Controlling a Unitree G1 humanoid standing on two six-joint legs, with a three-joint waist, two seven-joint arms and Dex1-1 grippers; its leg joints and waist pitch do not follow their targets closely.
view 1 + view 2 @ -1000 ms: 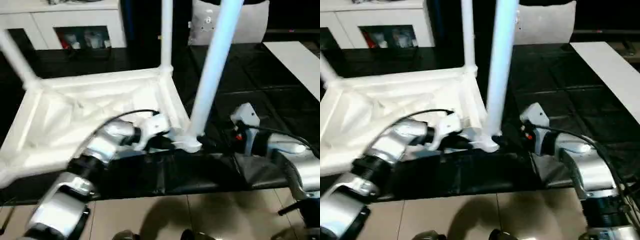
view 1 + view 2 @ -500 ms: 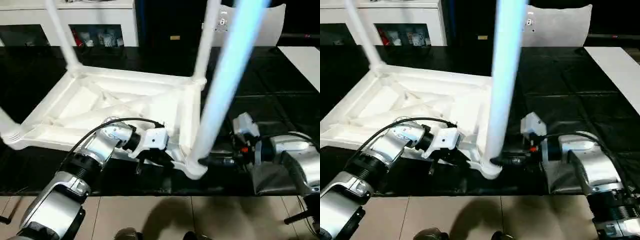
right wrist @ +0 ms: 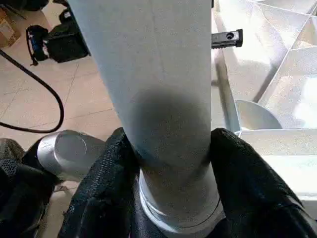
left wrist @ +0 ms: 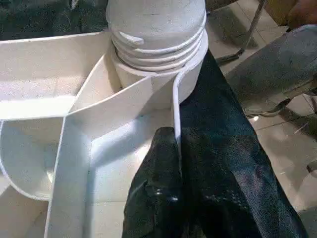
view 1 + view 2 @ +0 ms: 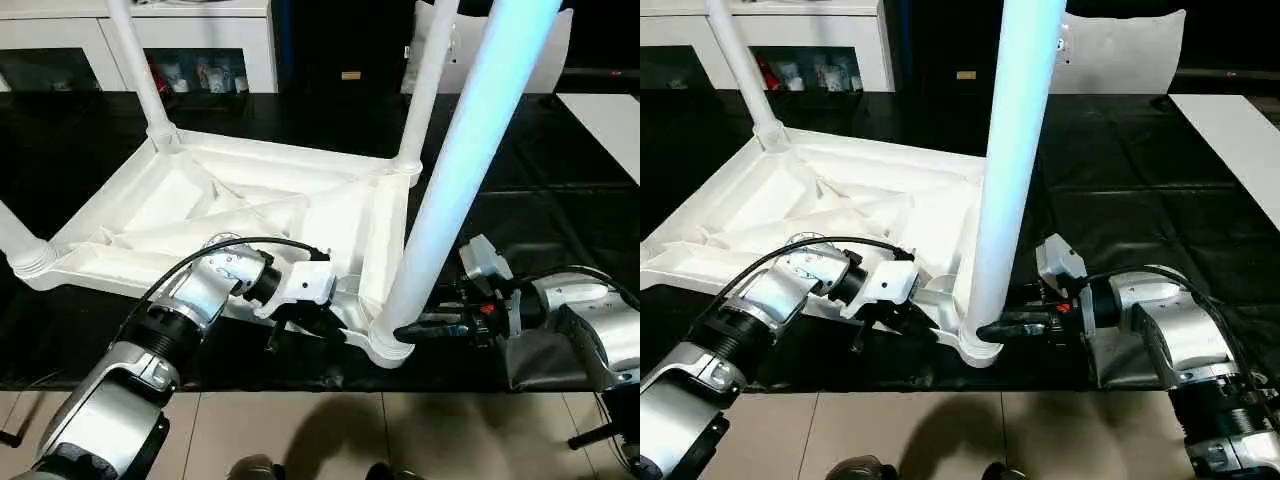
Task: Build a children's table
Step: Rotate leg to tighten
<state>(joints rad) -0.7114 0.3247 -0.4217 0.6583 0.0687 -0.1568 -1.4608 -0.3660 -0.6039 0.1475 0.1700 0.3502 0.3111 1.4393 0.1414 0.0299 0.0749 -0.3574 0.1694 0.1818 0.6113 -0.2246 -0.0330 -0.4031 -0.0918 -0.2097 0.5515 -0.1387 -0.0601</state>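
The children's table lies upside down on the black tabletop, its ribbed white top [image 5: 250,200] facing up. Legs stand in its corner sockets: two far ones [image 5: 425,90] [image 5: 140,70] and a near left one [image 5: 15,240]. The near right leg [image 5: 450,190] rises from the front corner socket [image 5: 388,348]. My left gripper [image 4: 177,144] is shut on the thin rim of the top just beside that socket. My right gripper [image 5: 405,330] reaches in from the right, and its two fingers [image 3: 106,183] press against both sides of the near right leg's base.
A white cabinet with glass doors [image 5: 200,40] stands behind the black table [image 5: 560,200]. A flat white board [image 5: 610,115] lies at the far right. The front corner socket sits close to the table's front edge, with tiled floor [image 5: 320,430] below.
My right gripper has reached left to the near right leg's base and its fingers have closed in around it. The left gripper keeps its hold on the rim. The camera has shifted.
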